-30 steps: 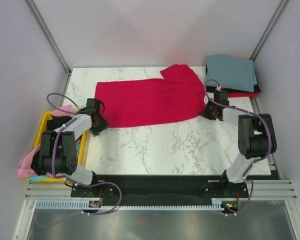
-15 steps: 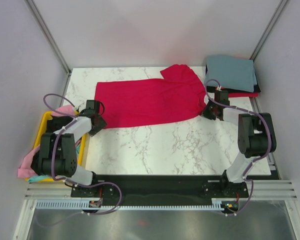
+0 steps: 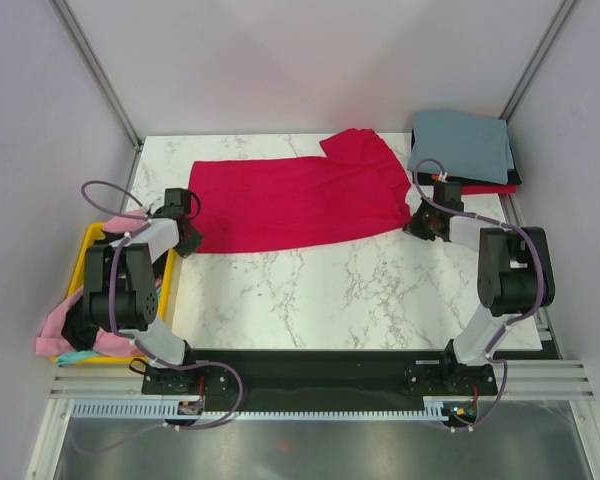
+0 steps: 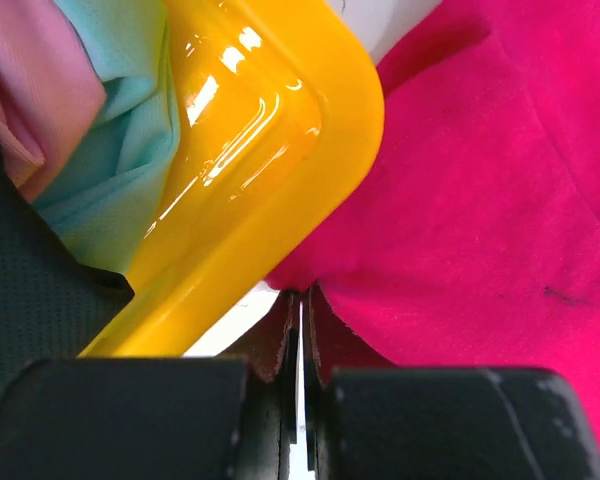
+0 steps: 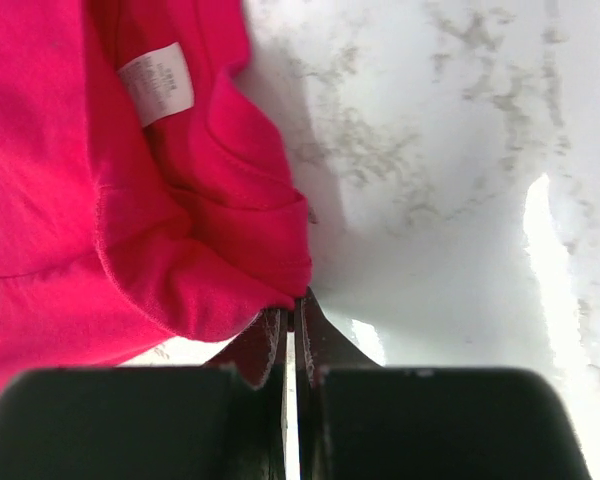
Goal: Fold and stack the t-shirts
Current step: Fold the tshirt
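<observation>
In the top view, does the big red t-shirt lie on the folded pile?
No, the red t-shirt lies spread on the marble table, beside the folded pile.

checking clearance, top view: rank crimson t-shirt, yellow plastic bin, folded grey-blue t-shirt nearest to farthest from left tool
1. crimson cloth t-shirt, pinched in left tool
2. yellow plastic bin, just left
3. folded grey-blue t-shirt, far right corner

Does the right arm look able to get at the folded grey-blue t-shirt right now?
Likely not yet. The grey-blue t-shirt lies close beyond the right tool with nothing between them, but that tool is shut on the crimson t-shirt and must let go first.
</observation>
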You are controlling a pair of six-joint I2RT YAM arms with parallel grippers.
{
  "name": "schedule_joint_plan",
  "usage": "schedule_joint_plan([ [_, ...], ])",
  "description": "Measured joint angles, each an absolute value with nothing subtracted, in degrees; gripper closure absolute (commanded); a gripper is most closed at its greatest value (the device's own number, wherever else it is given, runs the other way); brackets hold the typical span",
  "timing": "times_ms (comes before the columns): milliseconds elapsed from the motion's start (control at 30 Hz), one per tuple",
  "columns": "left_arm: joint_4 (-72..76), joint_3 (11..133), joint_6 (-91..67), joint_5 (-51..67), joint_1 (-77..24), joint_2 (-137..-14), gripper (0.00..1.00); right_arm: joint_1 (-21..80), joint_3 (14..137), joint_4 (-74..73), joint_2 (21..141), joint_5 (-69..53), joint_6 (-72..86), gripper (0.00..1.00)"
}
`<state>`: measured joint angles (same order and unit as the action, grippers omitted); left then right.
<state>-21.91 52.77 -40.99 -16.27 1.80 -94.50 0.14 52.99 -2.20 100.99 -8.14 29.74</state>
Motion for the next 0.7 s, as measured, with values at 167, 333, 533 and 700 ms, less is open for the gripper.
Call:
schedule_joint_plan([
  [167,-21.7,52.8,-41.0,-14.5,2.5,-94.5,0.98,-3.2,52.6,-3.0,100.4,-8.6,29.7,1.0],
  [333,-21.7,52.2,-41.0,-12.4,2.5,-93.3,0.98,-5.4,52.6,-6.3,98.0,-7.9,29.4,1.0],
  [533,-21.8,51.8,-41.2,-10.1,2.4,-90.5,0.98,-8.3,50.4,-7.2,93.0,-8.4,30.1,1.0],
  [700,-22.3,50.4,-41.7,-8.2,2.4,-87.5,0.98,-10.4,45.3,-6.2,92.1,-10.7,32.6,1.0],
])
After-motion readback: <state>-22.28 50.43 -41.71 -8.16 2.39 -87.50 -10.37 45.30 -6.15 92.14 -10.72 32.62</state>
